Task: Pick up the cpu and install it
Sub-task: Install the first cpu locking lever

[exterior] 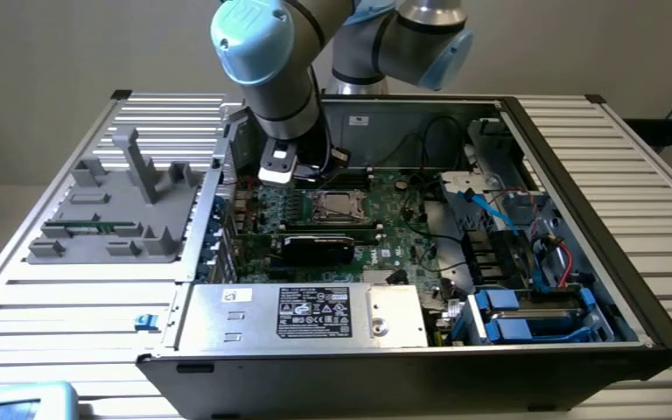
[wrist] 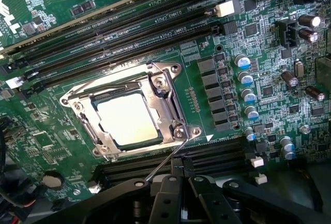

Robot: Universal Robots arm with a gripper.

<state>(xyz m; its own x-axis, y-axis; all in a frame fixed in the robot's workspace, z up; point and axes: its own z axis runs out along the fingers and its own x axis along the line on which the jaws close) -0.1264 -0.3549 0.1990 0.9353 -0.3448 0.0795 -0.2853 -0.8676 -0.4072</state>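
Fixturing in grey plastic (exterior: 112, 208) stands on the slatted table (exterior: 67, 306), well apart from the CPU socket (wrist: 164, 105), on the exterior view's left and outside the open computer case (exterior: 602, 223). Next across, the arm reaches down into the case. Its gripper (exterior: 290, 175) hangs just beside the socket, on the socket's exterior-view left and slightly farther from the camera. The claw is closed right down, fingers (wrist: 165, 200) together, with nothing between them. The cpu (wrist: 126, 119) lies flat in the socket, pale metal top up, and the steel load plate frames its edges, so it looks already seated. From the claw, the chip lies toward the exterior view's right and a touch nearer the camera. In the wrist view it sits just beyond the fingertips, and the thin wire retention lever (wrist: 163, 163) runs from the socket's corner back toward them. Whether the tips touch that lever I cannot tell. The chip is square, so it has no long axis to line up with. Well to the right of the socket, blue drive caddies (exterior: 509, 315) sit in the case's near corner.
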